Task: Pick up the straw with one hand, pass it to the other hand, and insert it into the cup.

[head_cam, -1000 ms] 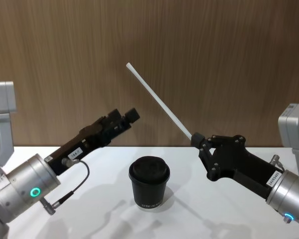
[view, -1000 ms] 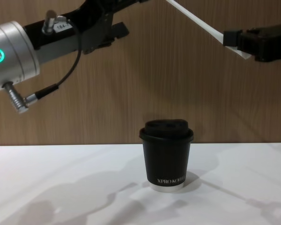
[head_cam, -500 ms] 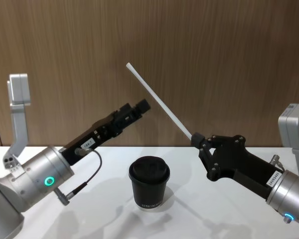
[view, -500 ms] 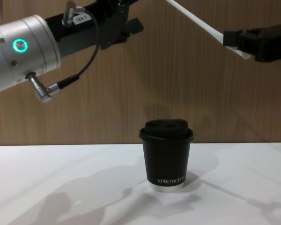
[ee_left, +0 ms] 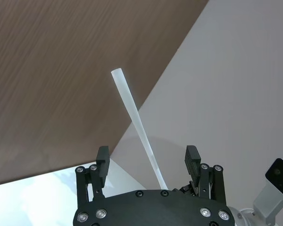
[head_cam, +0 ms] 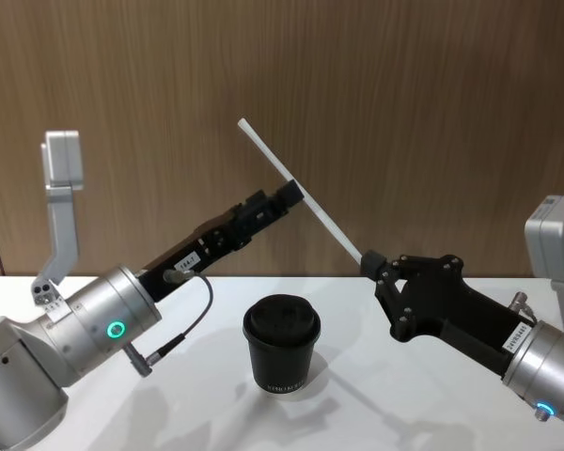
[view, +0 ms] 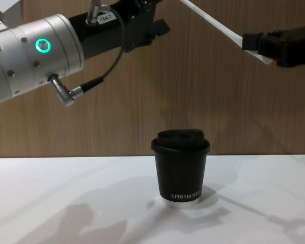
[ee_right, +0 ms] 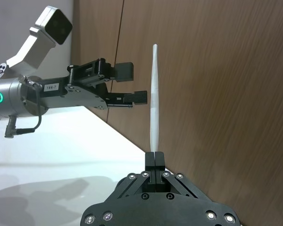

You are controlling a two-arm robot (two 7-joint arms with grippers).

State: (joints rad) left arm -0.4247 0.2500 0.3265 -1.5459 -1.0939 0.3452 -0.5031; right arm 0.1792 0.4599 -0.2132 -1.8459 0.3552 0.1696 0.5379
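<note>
Left gripper [head_cam: 289,194]: raised, fingers apart, just short of the straw [head_cam: 268,152] at mid-shaft; not yet closed on it.
Right gripper [head_cam: 368,260]: clamped on the straw's lower end, holding it slanted up and to the left, above the cup [head_cam: 281,352].
Cup: lidded, upright on the table [head_cam: 404,413], untouched.
Handling, as judged: the straw looks light, thin, smooth and easily crushed or bent. You should close gently at mid-shaft, square across it, before the right gripper lets go.
</note>
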